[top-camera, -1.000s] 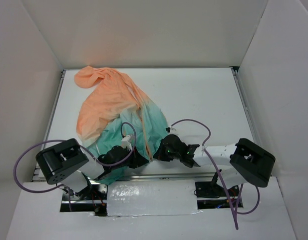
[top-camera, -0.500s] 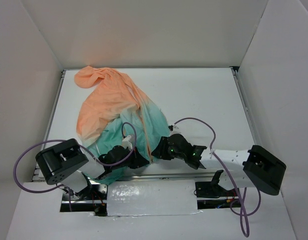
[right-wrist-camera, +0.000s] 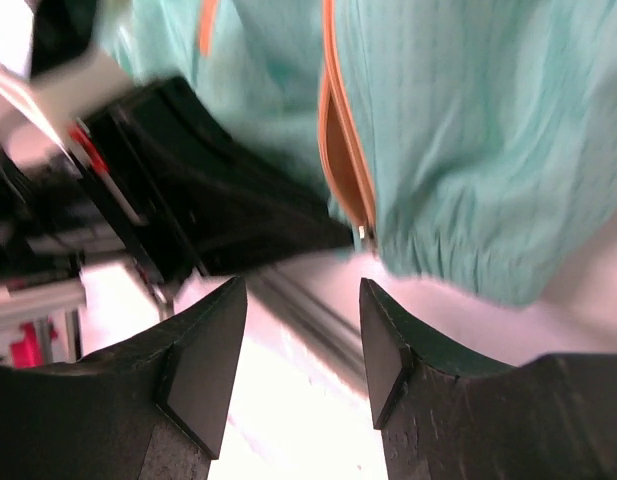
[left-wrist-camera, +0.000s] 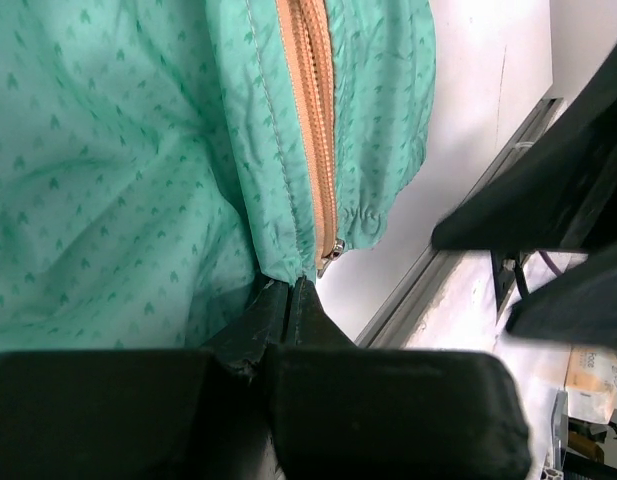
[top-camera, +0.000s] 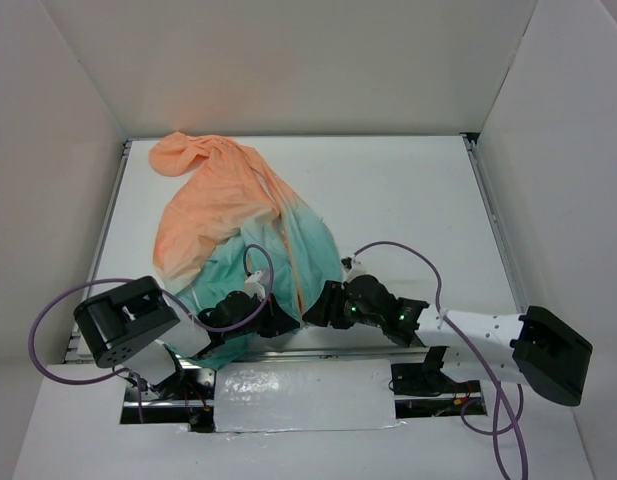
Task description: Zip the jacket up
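The jacket [top-camera: 223,205] lies spread on the white table, peach-orange at the far left and teal at the near hem. Its orange zipper [left-wrist-camera: 313,120] runs down to a small metal slider [left-wrist-camera: 331,250] at the hem. My left gripper [top-camera: 274,318] [left-wrist-camera: 293,287] is shut on the teal hem just beside the zipper's lower end. My right gripper [top-camera: 322,310] [right-wrist-camera: 302,290] stands open just right of it, low over the table edge. Nothing sits between its fingers. The zipper's end [right-wrist-camera: 363,232] hangs just beyond the right fingertips.
A metal rail [left-wrist-camera: 458,270] runs along the table's near edge right under both grippers. Purple cables [top-camera: 393,247] loop over the arms. White walls [top-camera: 78,120] enclose the table on three sides. The right arm [left-wrist-camera: 548,190] shows dark at the right of the left wrist view.
My right gripper has gone from shut to open and lifted slightly, while its arm swung outward to the right. The left gripper has held still.
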Motion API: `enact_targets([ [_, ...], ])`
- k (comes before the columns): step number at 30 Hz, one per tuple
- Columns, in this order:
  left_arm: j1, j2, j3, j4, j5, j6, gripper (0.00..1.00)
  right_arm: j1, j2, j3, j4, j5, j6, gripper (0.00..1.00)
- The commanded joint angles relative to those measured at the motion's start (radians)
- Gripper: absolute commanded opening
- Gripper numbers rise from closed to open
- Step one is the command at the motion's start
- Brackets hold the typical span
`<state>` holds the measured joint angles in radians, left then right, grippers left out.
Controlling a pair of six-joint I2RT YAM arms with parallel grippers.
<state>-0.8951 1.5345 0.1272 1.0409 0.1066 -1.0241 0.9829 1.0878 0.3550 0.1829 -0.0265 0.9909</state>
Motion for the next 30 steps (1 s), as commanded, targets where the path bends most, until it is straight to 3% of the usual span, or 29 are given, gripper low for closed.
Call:
enact_targets([
  [1, -0.007, 0.015, 0.005, 0.039, 0.001, 0.002, 0.0, 0.037, -0.009, -0.051, 0.022, -0.058, 0.075, 0.56],
  [6, -0.01, 0.03, -0.012, 0.097, -0.002, -0.011, 0.0, 0.065, 0.073, -0.109, 0.184, -0.104, 0.201, 0.56],
  [14, -0.013, 0.061, -0.012, 0.163, 0.016, -0.027, 0.0, 0.14, 0.224, -0.125, 0.283, 0.039, 0.396, 0.54],
  [23, -0.013, 0.021, -0.015, 0.16, 0.022, -0.027, 0.0, 0.145, 0.281, -0.047, 0.113, 0.215, 0.397, 0.51],
  [30, -0.016, -0.005, -0.005, 0.127, 0.022, -0.024, 0.0, 0.146, 0.248, -0.087, 0.118, 0.272, 0.442, 0.5],
])
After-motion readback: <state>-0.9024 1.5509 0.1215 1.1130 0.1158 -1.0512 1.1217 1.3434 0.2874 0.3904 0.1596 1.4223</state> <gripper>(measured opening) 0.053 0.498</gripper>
